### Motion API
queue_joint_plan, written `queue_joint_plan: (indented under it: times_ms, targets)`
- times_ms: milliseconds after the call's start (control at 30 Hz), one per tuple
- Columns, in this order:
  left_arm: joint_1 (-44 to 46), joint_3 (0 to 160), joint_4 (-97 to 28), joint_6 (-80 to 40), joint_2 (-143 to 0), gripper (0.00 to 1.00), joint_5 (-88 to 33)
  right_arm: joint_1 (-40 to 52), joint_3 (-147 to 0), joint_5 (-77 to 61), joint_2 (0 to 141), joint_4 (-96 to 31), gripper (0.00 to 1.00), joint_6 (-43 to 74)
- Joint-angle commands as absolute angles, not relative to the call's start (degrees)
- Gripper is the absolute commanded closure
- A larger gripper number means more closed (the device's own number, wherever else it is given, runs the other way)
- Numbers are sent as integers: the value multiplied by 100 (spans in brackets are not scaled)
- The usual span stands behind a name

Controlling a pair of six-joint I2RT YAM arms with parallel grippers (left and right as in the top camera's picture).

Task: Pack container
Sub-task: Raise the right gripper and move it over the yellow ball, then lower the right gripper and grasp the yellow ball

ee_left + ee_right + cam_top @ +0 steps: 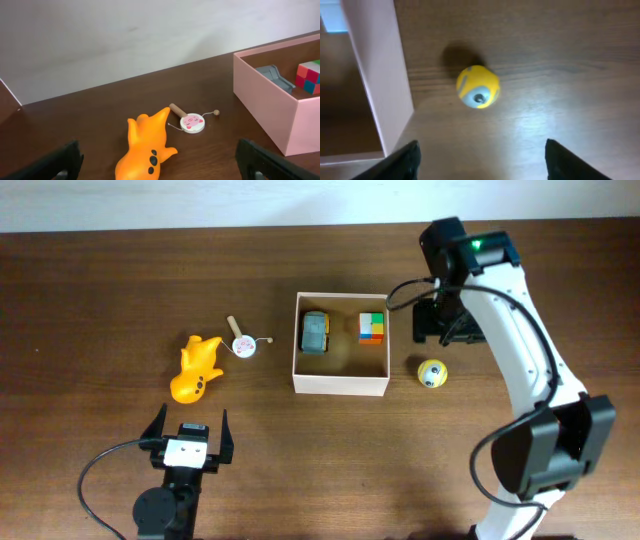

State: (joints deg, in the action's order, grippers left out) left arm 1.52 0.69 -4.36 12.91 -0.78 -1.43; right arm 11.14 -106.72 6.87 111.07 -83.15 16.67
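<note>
Right tool (487, 160) fingertips (407, 160) cropped, spread and empty near yellow ball (478, 86) beside container (377, 70); left tool (190, 430) wide, empty.

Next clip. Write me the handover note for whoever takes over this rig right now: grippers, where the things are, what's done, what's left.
Left gripper: open, empty, on the near side of the orange toy, not touching it.
Right gripper: open, empty, above the yellow ball, just right of the container.
Container: mid-table, holding a grey toy and a colourful cube.
Done: those two items are packed.
Left: the ball, the orange toy and the small pink-faced drum lie on the table outside the container.
</note>
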Motion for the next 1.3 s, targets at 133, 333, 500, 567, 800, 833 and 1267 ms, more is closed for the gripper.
queue_joint_plan:
  times_ms: [133,333,500,567,800,833,1267]
  targets:
    - [128,51,-473,1378,-34,1,-123,884,-9035,78,11065,-7052,22,1789]
    - [128,51,-473,1378,-34,1,-123,692,-8700,60,11065,-6665,12,1638]
    - [128,51,-473,1378,-34,1,-123,666,-8405,58,11074,-6226,8,1570]
    - [128,51,-473,1378,-34,1,-123,666,-8219,36,11074,-6023,8,1575]
    - [128,51,-473,1378,-34,1,-123,666,-7865,-3,11096,-5714,11,1575]
    - [128,51,-473,1378,-34,1,-123,666,-7852,-5,11096,-5690,13,1575]
    - [128,51,-473,1378,-34,1,-123,666,-7537,-3,11100,-5157,14,1575]
